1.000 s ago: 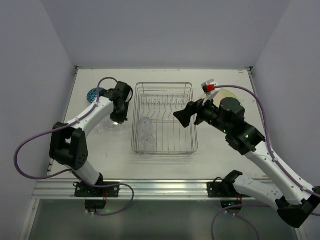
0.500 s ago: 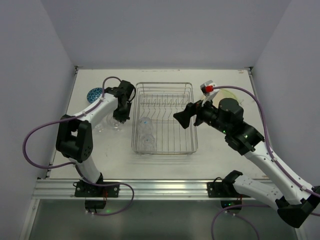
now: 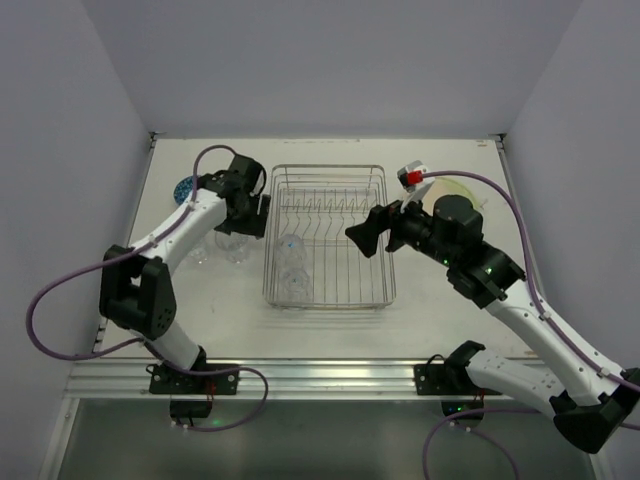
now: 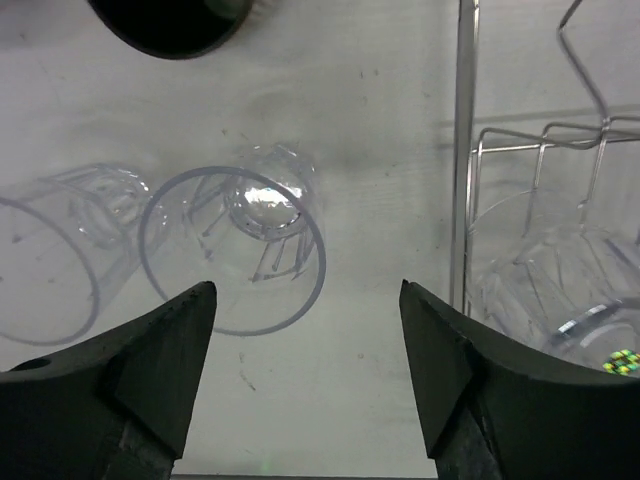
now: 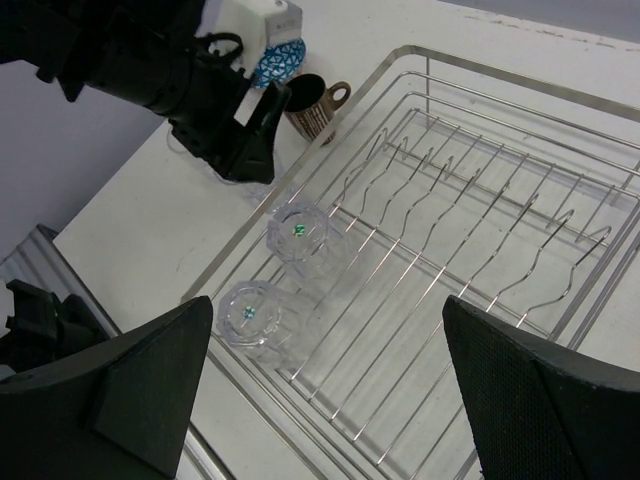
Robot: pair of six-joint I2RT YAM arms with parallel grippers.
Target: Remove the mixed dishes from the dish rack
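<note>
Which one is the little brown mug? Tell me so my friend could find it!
Find the silver wire dish rack in the middle. Outside its left side, toward the far end, the small dark brown mug stands beside a blue-patterned bowl. It alone is dark with a handle; the nearby glasses are clear.

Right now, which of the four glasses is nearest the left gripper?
The table glass beside the rack, right under the left gripper; its twin stands farther left, two glasses sit inside the rack.
</note>
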